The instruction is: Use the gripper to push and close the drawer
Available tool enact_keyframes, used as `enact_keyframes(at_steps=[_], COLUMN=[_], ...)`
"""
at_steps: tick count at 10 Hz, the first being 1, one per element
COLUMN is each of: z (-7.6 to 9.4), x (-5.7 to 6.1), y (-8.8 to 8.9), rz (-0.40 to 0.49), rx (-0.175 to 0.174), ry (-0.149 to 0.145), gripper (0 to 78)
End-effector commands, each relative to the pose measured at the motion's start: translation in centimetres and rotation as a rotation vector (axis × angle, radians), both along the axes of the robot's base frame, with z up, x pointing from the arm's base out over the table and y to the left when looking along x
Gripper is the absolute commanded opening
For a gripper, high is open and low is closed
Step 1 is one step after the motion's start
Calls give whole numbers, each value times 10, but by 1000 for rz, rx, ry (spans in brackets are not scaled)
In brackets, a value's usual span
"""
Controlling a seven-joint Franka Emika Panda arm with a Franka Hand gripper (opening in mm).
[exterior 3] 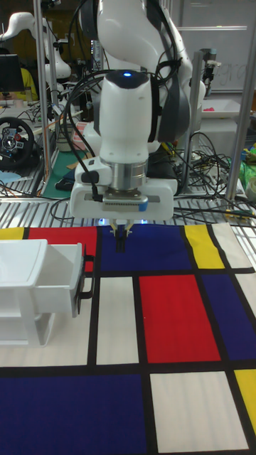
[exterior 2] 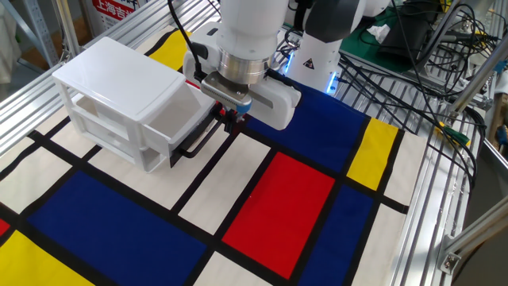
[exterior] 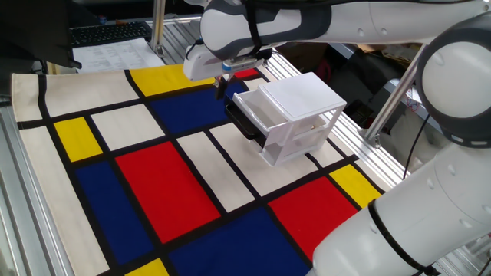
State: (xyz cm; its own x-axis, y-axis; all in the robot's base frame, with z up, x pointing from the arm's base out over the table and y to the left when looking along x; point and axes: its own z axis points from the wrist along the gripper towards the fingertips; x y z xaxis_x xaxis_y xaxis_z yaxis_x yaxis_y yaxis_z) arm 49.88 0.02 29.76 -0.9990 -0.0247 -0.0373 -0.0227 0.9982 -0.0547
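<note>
Gripper (exterior: 222, 87) sits upper centre in one fixed view, just left of the cabinet's (exterior: 301, 98) top corner, hanging under the white boxy wrist (exterior: 201, 60). In the other fixed view the gripper (exterior 2: 232, 121) is upper-mid frame, pointing down, w/ its tips by the far end of the drawer's black front panel (exterior 2: 198, 140). Tall fixed view puts the gripper (exterior 3: 120, 240) centre frame, a gap showing btwn it and the drawer (exterior 3: 44, 277) at left. Fingers look drawn together, dark tips side by side, nothing held btwn them.

Drawer (exterior 2: 176, 121) is the top one of the white cabinet (exterior 2: 115, 75), pulled partway out toward frame centre; translucent tray visible past the cabinet's lid, black panel at its front. In one fixed view the drawer (exterior: 259, 115) sticks out to the lower left of the cabinet body, panel facing the blue and white patches. Whether gripper touches the panel: can't tell from the two side views; tall view shows them apart.

Cabinet stands on the surface (exterior: 153, 184), covered by a cloth of red, blue, yellow and white blocks w/ black lines.
</note>
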Motion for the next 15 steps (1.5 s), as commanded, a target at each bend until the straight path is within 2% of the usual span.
enact_keyframes(at_steps=[1,15], z=[1,-1], x=[0,1], y=[0,1], rz=[2,-25], rx=[1,10], ry=[-5,-2], gripper=[0,0])
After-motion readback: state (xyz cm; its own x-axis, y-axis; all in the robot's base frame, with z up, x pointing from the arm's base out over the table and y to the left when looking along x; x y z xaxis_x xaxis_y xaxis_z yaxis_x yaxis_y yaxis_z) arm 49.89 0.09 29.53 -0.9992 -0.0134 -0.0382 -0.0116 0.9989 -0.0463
